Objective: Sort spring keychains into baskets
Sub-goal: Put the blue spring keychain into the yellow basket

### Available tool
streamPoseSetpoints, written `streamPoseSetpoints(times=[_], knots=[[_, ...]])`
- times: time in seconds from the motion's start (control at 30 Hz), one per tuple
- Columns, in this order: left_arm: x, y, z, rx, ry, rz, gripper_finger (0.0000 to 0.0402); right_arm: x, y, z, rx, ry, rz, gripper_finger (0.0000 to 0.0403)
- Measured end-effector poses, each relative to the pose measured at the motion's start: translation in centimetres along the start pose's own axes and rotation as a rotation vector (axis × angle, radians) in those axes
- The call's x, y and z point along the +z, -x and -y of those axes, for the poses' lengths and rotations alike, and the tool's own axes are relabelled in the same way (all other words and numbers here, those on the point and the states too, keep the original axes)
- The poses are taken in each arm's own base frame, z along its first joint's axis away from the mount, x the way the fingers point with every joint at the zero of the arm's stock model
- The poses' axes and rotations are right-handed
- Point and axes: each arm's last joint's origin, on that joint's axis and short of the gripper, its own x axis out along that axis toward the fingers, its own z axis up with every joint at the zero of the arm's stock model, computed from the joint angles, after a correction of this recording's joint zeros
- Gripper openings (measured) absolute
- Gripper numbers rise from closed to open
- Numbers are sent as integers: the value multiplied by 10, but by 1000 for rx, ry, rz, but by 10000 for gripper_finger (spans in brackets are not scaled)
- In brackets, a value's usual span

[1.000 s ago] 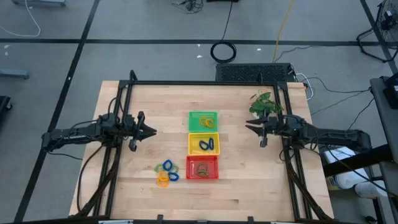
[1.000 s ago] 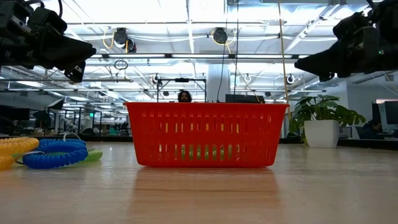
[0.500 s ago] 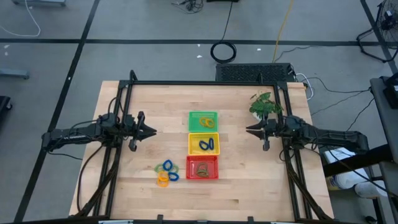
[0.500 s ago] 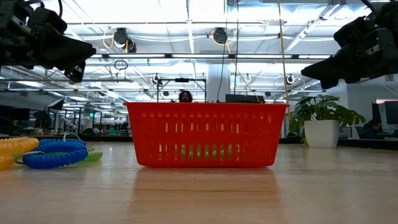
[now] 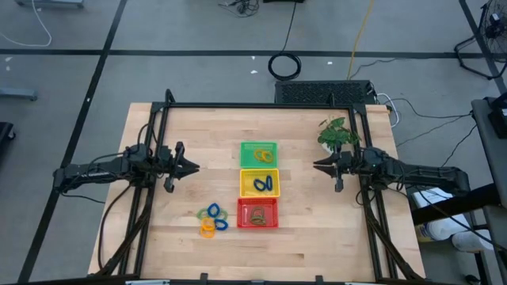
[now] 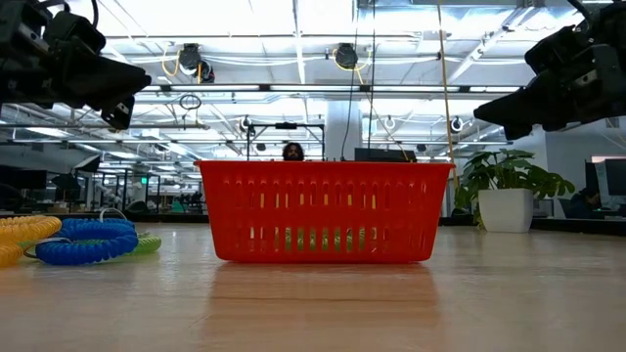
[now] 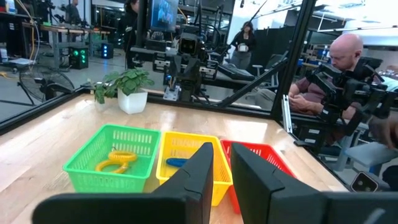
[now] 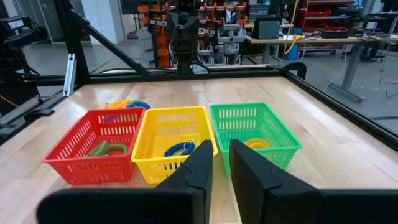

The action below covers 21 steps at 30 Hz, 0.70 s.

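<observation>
Both grippers [image 5: 192, 167] [image 5: 318, 165] narrow gap, empty; loose keychains [image 5: 212, 219] nearer left, apparently untouched.

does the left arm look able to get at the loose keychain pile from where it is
Probably yes. The left pincer hovers above bare table, and the loose spring keychains lie on its side of the red basket, with nothing between them.
</observation>
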Motion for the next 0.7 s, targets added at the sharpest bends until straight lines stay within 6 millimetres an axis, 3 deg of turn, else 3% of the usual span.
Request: streamPoseSetpoints(times=[0.37, 0.7], knots=[[19, 2, 3, -7, -59, 199, 60, 0, 0, 0, 0, 0, 0, 40], [19, 2, 2, 41, -179, 205, 61, 0, 0, 0, 0, 0, 0, 40]])
